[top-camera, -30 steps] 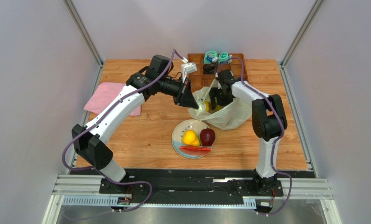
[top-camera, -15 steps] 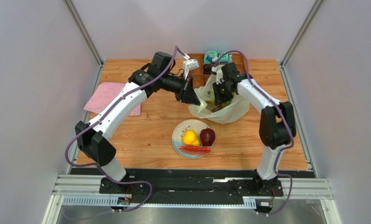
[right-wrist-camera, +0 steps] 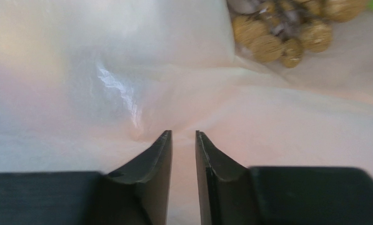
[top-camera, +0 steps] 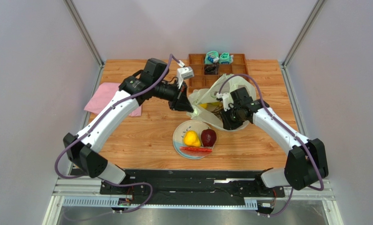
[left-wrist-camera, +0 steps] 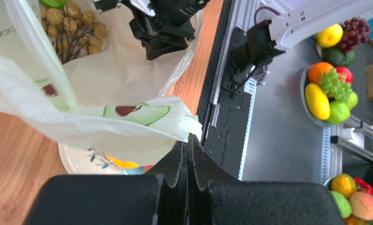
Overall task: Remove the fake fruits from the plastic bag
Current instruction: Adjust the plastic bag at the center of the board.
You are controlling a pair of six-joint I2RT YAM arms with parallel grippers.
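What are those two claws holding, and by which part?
The left gripper pinches the plastic bag by its rim. The right gripper touches its side; grip unclear.

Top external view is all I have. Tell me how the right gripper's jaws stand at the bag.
Observer: In the right wrist view, the right gripper has its jaws a narrow gap apart. Its tips are against the plastic bag, and the film creases toward them. I cannot tell whether any film is pinched.
Operator: Report what is inside the bag.
Observer: A bunch of golden-brown round fruits on stems lies in it, with a green piece beside it at the frame edge.
Operator: Check the left gripper.
Observer: The left gripper is shut, with the bag's edge at its fingertips.
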